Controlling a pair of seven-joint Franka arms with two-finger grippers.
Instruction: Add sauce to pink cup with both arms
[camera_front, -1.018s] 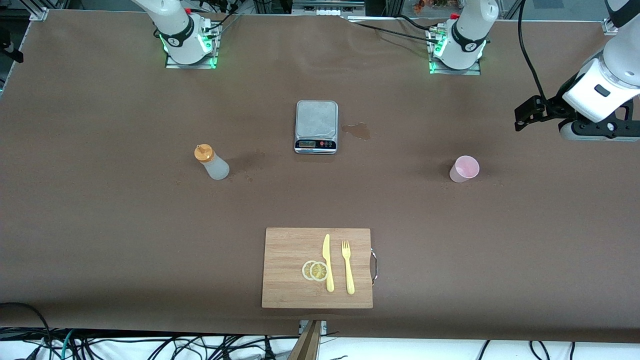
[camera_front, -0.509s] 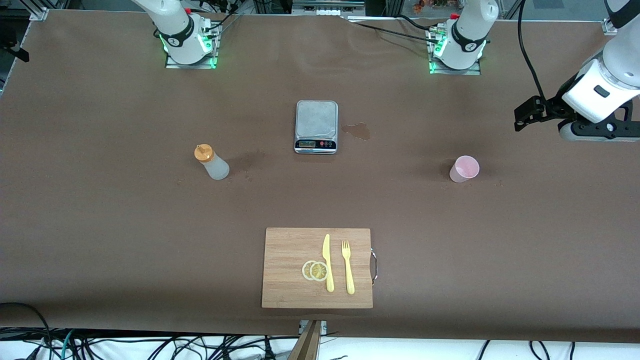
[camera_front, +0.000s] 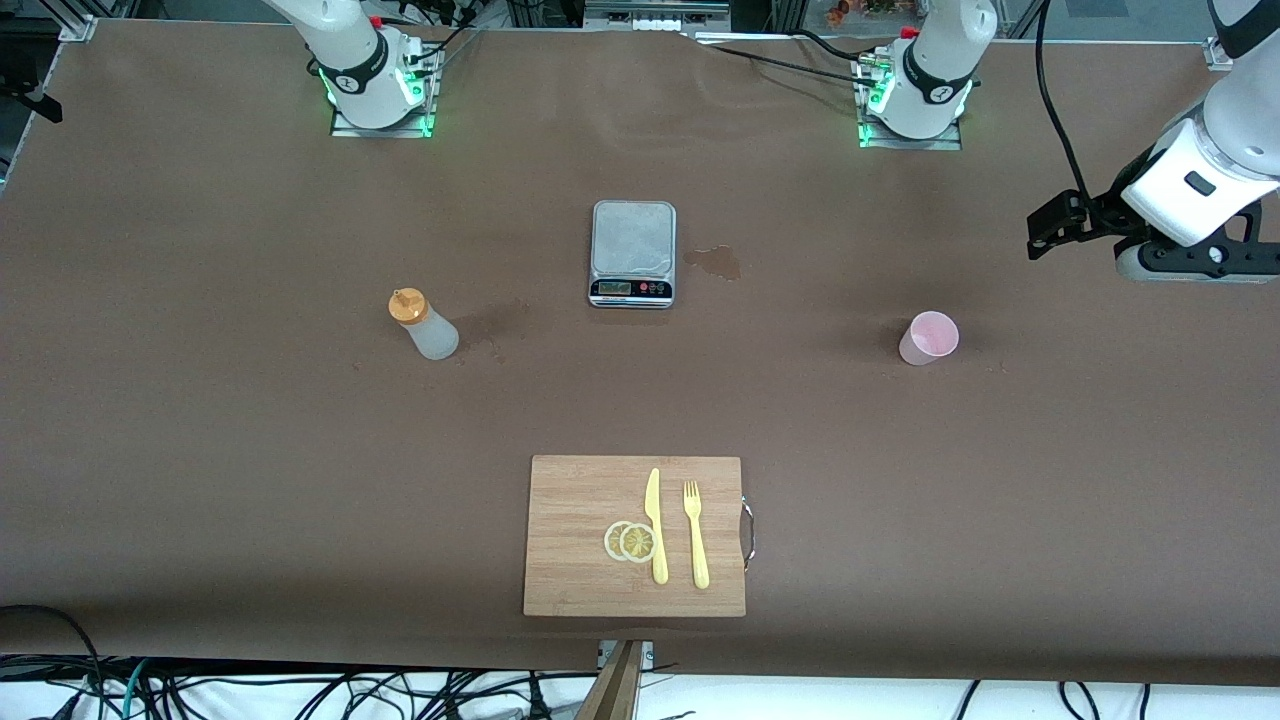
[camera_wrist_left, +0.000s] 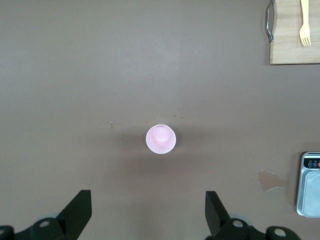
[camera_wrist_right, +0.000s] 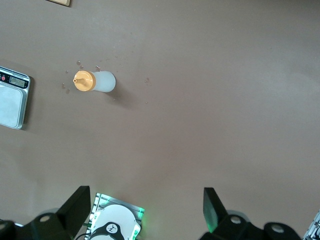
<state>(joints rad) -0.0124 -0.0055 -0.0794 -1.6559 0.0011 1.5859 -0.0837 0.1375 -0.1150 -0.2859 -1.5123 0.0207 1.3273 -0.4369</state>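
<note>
I'm taking the kitchen scale as my landmark. The sauce bottle is standing upright toward the right arm's end of the table from the scale, a little nearer the front camera, with nothing touching it. The pink cup is sitting upright toward the left arm's end from the scale, also slightly nearer the camera and well apart from the bottle. It is looking empty in the left wrist view.

Over the last second almost nothing is changing on the table: bottle, cup and scale are sitting where they were. Only the right arm is shifting slightly; the left gripper is hanging high toward the left arm's end, well away from the scale, with its fingers spread wide and holding nothing. The cup is showing between them far below. The right gripper is out of the front view; through its wrist camera I'm seeing its fingers spread wide too, empty, high over the table, with the bottle far beneath.

I'm judging that the task is only just starting: neither arm is near its object yet, so each needs to descend, right toward the bottle, left toward the cup. The cutting board with knife and fork, nearer the camera than the scale, is well clear of both.
</note>
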